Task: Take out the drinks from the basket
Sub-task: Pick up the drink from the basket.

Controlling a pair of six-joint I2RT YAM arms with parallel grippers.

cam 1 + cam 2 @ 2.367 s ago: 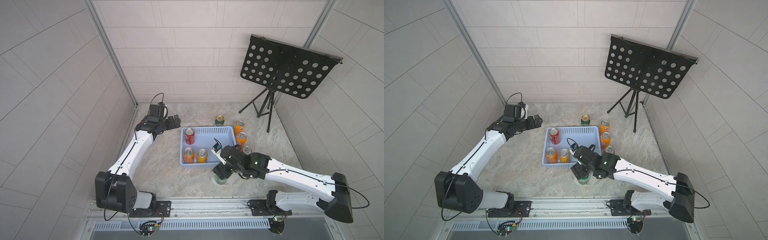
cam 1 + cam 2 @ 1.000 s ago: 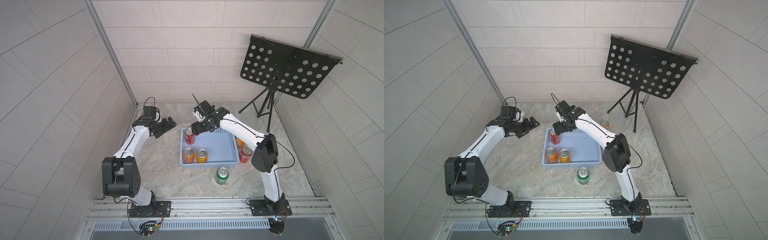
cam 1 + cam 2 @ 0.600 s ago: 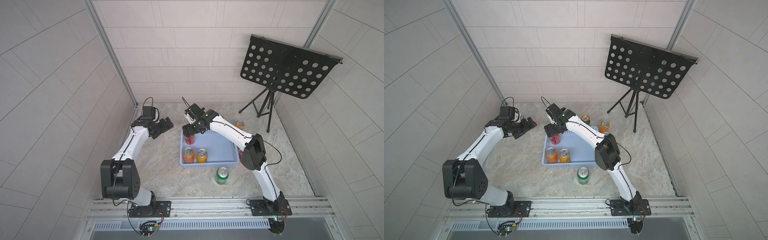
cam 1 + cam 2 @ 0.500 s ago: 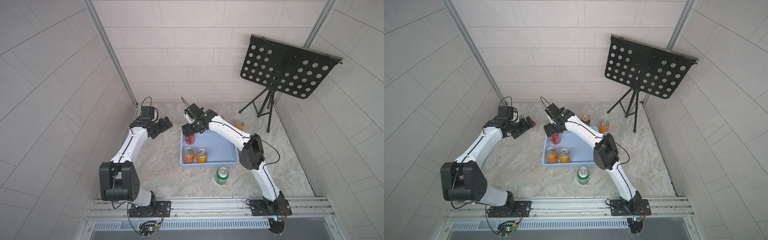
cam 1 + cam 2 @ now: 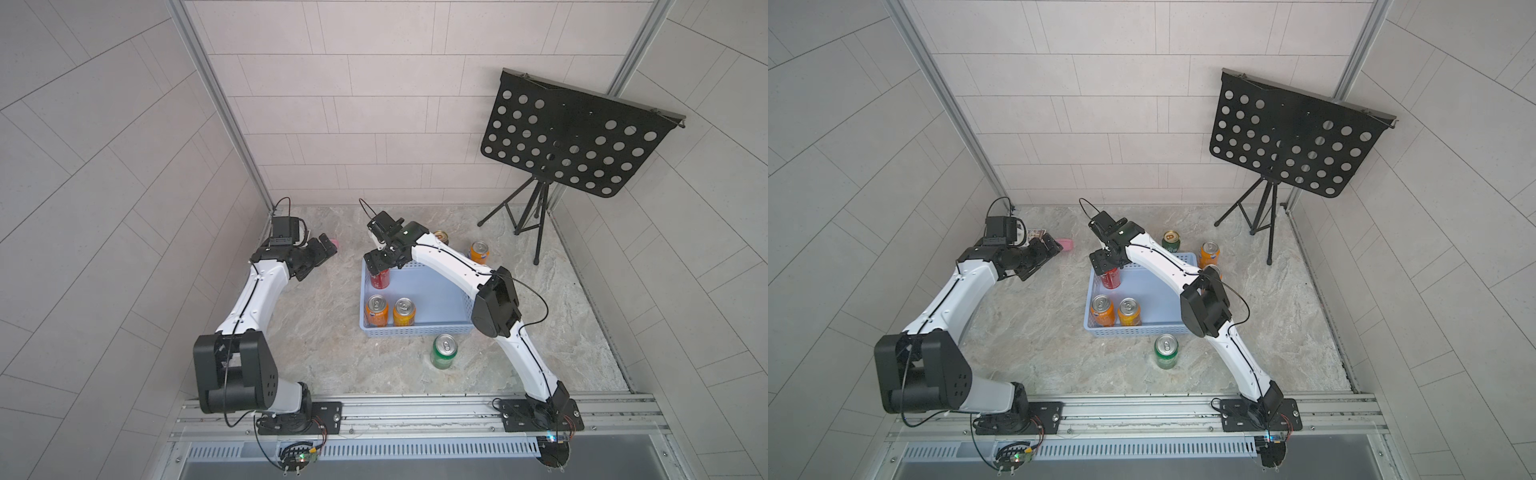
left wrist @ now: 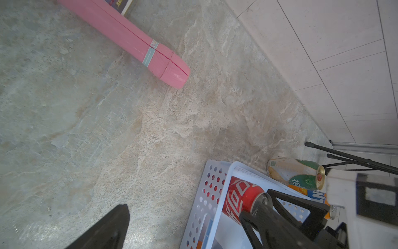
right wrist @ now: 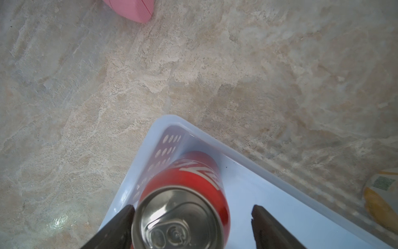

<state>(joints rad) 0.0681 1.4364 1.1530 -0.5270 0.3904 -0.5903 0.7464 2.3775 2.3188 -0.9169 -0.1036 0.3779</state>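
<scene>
The pale blue basket [image 5: 415, 331] [image 5: 1133, 331] holds a red can [image 5: 380, 279] [image 7: 189, 179] in its far left corner and two orange cans [image 5: 376, 309] [image 5: 404, 311] at the front left. My right gripper [image 5: 380, 261] [image 7: 191, 210] is open and straddles the red can's top. One finger sits close against the can and a gap shows at the other. My left gripper [image 5: 322, 249] [image 6: 189, 232] hangs open and empty over the floor left of the basket. Outside stand two green cans [image 5: 444, 351] [image 5: 441, 237] and two orange cans [image 5: 1209, 252] [image 5: 1214, 270], one of them partly hidden by my right arm.
A pink wand [image 6: 129, 36] lies on the stone floor by the left wall, just beyond my left gripper. A black perforated music stand [image 5: 577, 141] on a tripod fills the back right corner. Tiled walls close in on three sides.
My right arm left the green can at the front and swung to the basket's far left corner, over the red can. The left arm shifted only slightly.
</scene>
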